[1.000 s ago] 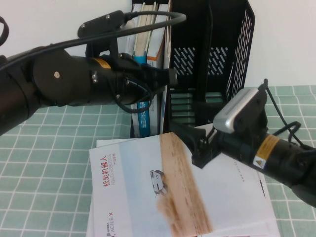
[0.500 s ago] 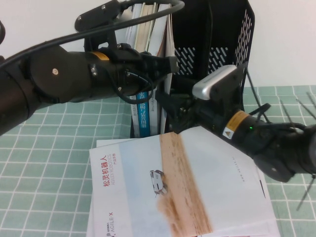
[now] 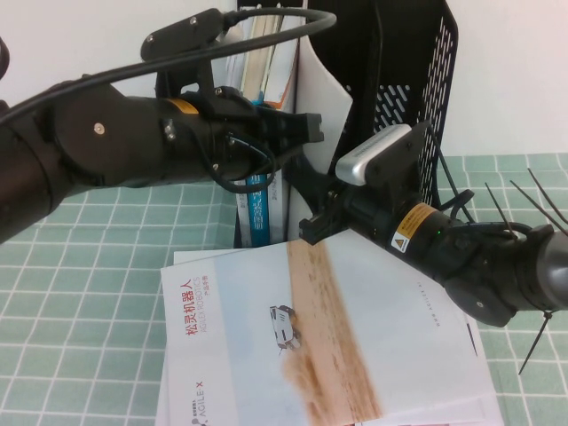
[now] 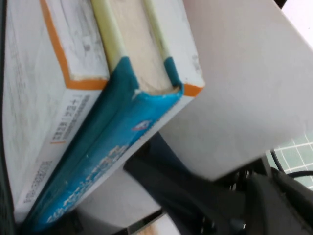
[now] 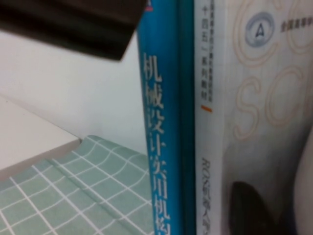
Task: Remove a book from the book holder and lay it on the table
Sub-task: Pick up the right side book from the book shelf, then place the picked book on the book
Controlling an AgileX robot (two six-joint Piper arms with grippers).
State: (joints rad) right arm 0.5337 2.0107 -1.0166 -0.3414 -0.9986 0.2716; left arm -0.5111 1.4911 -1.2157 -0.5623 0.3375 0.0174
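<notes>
Book holder [image 3: 417, 98]: tall black plastic rack with perforated side walls and upright compartments, standing at the far edge of the table [image 3: 80, 293], which is wearing a light-green cloth with a white grid.

Booklet [image 3: 311, 337]: thin, large softcover with a pale blue-white cover, sandy-brown band, small vehicle and red Chinese title, lying flat on the table in front of the rack, atop other white sheets.

White sheet [image 3: 324, 98]: a thin, flat pale cover, leaning tilted out of the rack's left part; its plain white face is filling much of the left wrist view [image 4: 239, 93].

Blue-spined book [image 3: 257, 209]: thick, standing upright in the rack, flanked by white orange-banded books [image 4: 54, 88]; the spine is showing white Chinese characters [image 5: 161, 122].

Left gripper [image 3: 306, 133]: black, reaching in at the tilted sheet beside the upright books; whether its fingers are apart or together cannot be told.

Right gripper [image 3: 311, 226]: black, hovering at the tilted sheet at the rack's front, well above the booklet; finger state cannot be told.
</notes>
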